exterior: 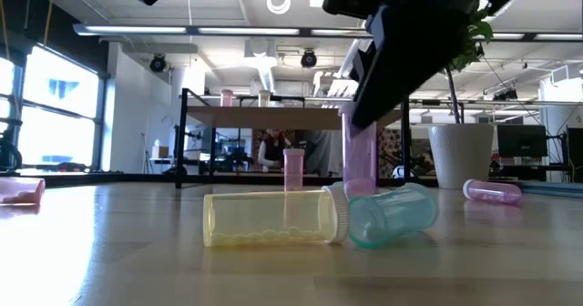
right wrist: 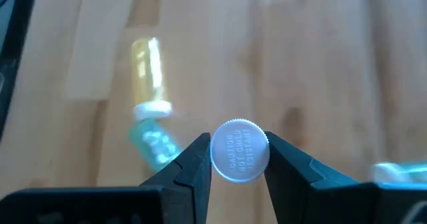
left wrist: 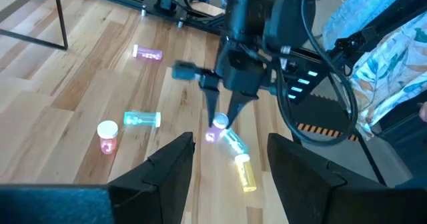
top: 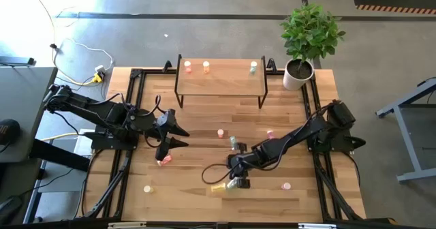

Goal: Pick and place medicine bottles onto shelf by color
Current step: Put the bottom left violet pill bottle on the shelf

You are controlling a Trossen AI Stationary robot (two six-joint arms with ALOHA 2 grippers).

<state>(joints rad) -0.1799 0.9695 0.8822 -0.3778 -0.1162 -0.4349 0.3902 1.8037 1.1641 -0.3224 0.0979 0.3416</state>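
Fingers of the right gripper [right wrist: 239, 163] clamp an upright pink bottle [exterior: 358, 165] beside the yellow bottle [exterior: 266, 219], already lifted off the table; left gripper [top: 178, 136] waits spread, farther off.

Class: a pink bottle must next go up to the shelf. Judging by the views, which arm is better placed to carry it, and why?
The right. Its right gripper already has its fingers closed around an upright pink bottle by the cap. The left gripper hangs open and empty over the table, so it would first have to pick one up. The shelf is far from both.
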